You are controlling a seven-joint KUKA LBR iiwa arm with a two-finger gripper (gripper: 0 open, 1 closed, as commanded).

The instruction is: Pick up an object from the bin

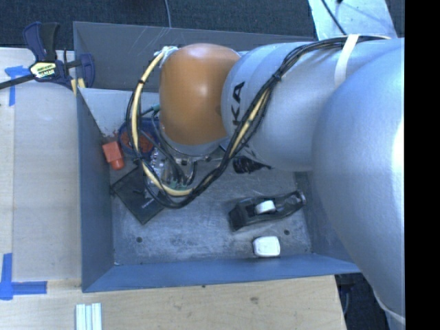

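The gripper (173, 177) is lowered into the left part of the bin (96, 253), just over a black flat thing (136, 198) beside a red block (113, 155). Whether it is open or closed cannot be told. Nothing is seen lifted, so the pick is judged undone.

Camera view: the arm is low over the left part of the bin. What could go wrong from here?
1. The gripper is down among close-packed things, a black flat piece and an orange block; it might catch two at once or push one against the bin wall.
2. The yellow cable loop hangs near these things and could snag.
3. The orange cover hides the gripper tip, so a miss may go unseen.
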